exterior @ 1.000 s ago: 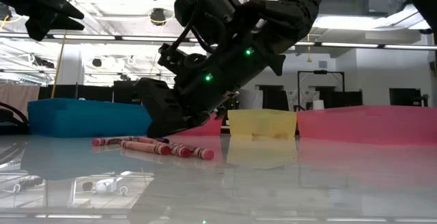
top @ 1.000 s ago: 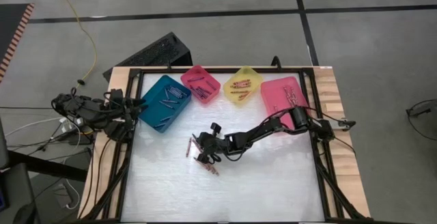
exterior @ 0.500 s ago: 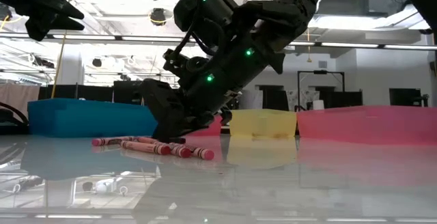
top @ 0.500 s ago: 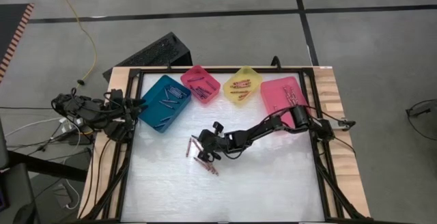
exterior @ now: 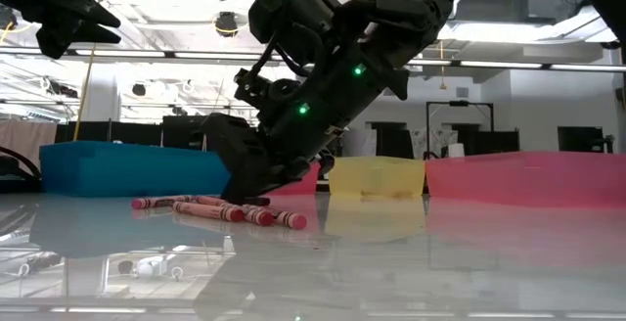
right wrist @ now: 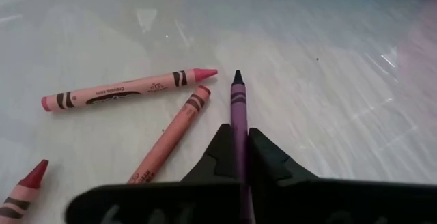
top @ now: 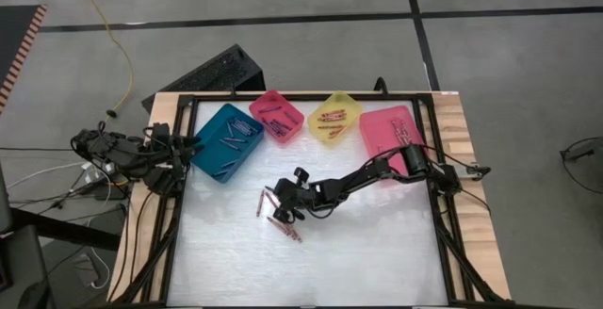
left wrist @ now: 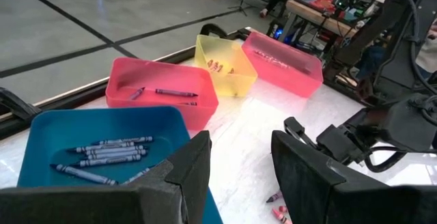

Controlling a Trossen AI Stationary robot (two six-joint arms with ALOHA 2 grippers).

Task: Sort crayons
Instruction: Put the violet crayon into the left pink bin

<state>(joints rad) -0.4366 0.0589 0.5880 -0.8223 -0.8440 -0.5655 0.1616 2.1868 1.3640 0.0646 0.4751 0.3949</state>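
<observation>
On the worktop [top: 377, 252], white surface inside a dark frame: sorting partly done

- Right gripper [right wrist: 239, 157]: low at the middle of the worktop, jaws clamped on a purple crayon [right wrist: 238, 108] whose tip juts out ahead; it looks to rest on or just above the surface, so by the look of it gripped but not yet carried off
- Loose crayons [top: 279, 217]: a small cluster of red and pink sticks beside the gripper; two pinkish ones and a dark red tip show in the right wrist view; unsorted
- Teal bin [top: 226, 142]: back left, holds several blue-grey crayons
- Small pink bin [top: 277, 117]: back, next to the teal one, a few purplish crayons inside
- Yellow bin [top: 335, 117]: back centre, a few reddish crayons
- Large pink bin [top: 391, 138]: back right, some crayons inside
- Left gripper [left wrist: 239, 173]: parked over the left edge near the teal bin, jaws apart, empty

Judgement: most sticks already binned; the held purple one and the handful on the surface remain
</observation>
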